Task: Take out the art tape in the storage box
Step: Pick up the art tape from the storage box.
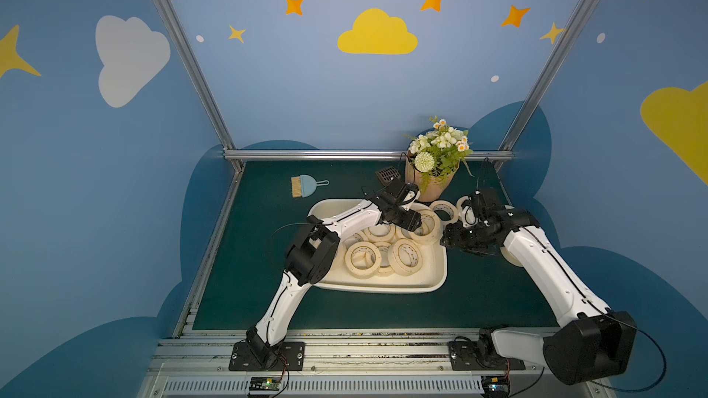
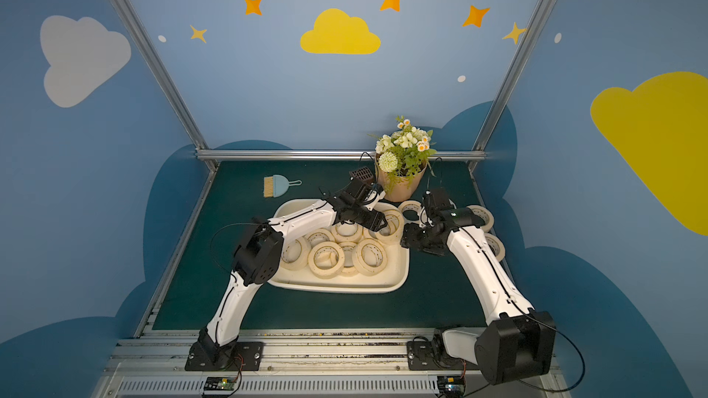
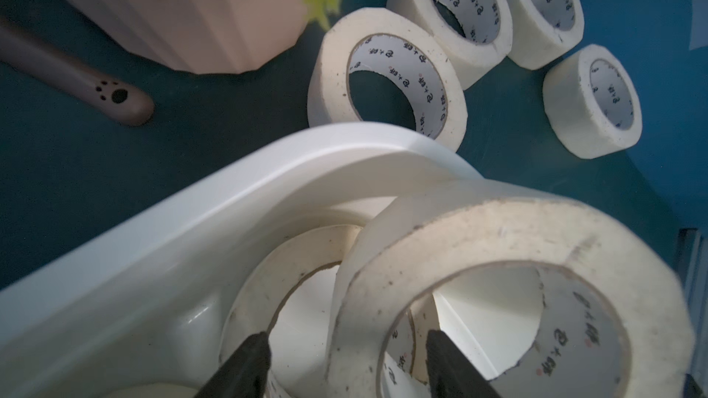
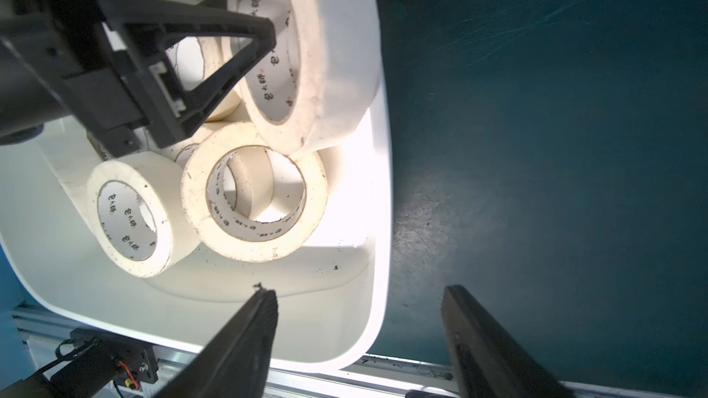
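The storage box (image 1: 383, 289) (image 2: 337, 288) is a cream-white tub on the green mat, and several art tape rolls (image 1: 362, 258) lie in it. One roll (image 3: 536, 231) (image 4: 337, 51) stands tilted against the box's far right rim (image 3: 230, 193). My left gripper (image 1: 415, 223) (image 3: 346, 335) straddles this roll's wall, one finger in the core and one outside. Gaps show on both sides, so it is open. My right gripper (image 1: 444, 239) (image 4: 360, 290) hangs open and empty over the box's right rim (image 4: 383, 223). Several rolls (image 3: 329, 82) (image 2: 482, 216) lie out on the mat to the right.
A ribbed tan flower pot (image 1: 433, 181) (image 3: 191, 13) stands just behind the box's far right corner. A brown slotted scoop (image 1: 387, 174) lies beside it, its handle (image 3: 76, 78) showing in the left wrist view. A blue dustpan and brush (image 1: 306, 185) lies at the back left.
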You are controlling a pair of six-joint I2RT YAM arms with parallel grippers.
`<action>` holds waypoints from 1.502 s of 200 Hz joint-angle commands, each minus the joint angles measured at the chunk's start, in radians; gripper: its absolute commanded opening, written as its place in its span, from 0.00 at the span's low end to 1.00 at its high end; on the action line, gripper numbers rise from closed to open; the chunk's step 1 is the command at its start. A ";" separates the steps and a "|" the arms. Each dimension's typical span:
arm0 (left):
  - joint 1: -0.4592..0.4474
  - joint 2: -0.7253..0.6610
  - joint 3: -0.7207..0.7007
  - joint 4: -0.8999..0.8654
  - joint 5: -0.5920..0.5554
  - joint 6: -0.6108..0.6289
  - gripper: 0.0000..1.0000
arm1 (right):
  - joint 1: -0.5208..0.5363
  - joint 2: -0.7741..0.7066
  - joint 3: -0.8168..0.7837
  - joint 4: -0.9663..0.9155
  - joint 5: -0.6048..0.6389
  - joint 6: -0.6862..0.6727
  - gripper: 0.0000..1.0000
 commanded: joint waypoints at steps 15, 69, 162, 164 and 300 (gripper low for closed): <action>-0.005 0.011 0.022 -0.007 0.001 0.003 0.25 | 0.040 0.021 0.059 -0.021 0.031 0.037 0.73; -0.033 -0.083 0.024 -0.140 -0.157 0.127 0.05 | 0.056 0.083 0.144 -0.042 0.084 0.030 0.73; -0.092 -0.230 -0.001 -0.240 -0.206 0.177 0.04 | 0.059 0.238 0.239 -0.023 0.086 0.012 0.63; -0.093 -0.231 0.001 -0.242 -0.205 0.177 0.04 | 0.060 0.240 0.240 -0.022 0.086 0.012 0.62; -0.126 -0.277 -0.020 -0.216 -0.156 0.146 0.21 | 0.053 0.299 0.241 0.025 0.076 0.021 0.00</action>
